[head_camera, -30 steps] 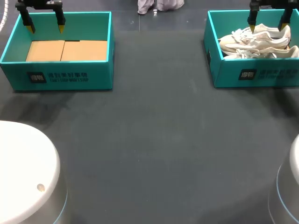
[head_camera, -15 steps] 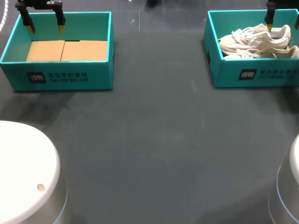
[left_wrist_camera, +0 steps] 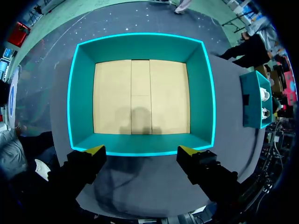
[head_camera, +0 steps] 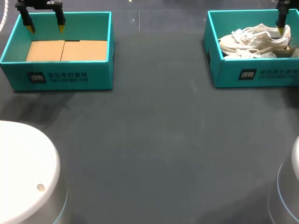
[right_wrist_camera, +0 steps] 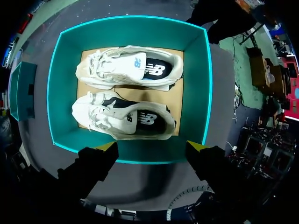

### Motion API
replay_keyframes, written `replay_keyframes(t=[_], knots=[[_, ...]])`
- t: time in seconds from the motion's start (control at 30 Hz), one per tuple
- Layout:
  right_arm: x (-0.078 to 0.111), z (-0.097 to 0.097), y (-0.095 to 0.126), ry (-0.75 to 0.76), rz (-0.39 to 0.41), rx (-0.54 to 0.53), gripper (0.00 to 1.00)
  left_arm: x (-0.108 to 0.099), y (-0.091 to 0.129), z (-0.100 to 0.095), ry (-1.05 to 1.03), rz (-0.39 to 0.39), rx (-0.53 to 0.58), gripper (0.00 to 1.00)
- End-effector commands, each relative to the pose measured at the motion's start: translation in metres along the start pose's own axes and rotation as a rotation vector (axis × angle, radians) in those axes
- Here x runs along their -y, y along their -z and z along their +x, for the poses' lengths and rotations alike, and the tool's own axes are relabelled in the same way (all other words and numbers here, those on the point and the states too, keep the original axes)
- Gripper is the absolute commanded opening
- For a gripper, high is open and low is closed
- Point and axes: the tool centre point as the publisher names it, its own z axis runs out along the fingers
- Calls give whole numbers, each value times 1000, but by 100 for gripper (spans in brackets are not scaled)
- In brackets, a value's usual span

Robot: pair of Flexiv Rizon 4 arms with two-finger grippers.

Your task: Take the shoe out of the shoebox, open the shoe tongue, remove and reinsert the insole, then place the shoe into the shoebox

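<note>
Both shoes (right_wrist_camera: 122, 69) inside right shoebox (right_wrist_camera: 194, 84)

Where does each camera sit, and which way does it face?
Head view: above and behind, looking down on the table; left gripper and right gripper at the far edge.
Left wrist view: above the empty box, facing down; its open fingers show.
Right wrist view: above the shoebox holding two shoes, facing down; its open fingers show.
Shared: all three show both boxes.

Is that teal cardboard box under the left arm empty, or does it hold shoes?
Empty: the teal cardboard box shows only its bare tan floor in the left wrist view.
</note>
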Motion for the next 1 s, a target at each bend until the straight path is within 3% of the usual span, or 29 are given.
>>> replay_keyframes(t=[0.03,0.3,0.6,0.73,1.0], knots=[[-7,-7,-10,7,17,-4,98,0,1,0,0,0,1,100],[-12,-19,-38,4,37,-4,89,0,1,0,0,0,1,100],[-17,-31,-66,-8,65,-10,88,0,1,0,0,0,1,100],[-17,-36,-74,-19,72,-17,77,0,1,0,0,0,1,100],[-14,-41,-88,-38,94,-28,78,0,1,0,0,0,1,100]])
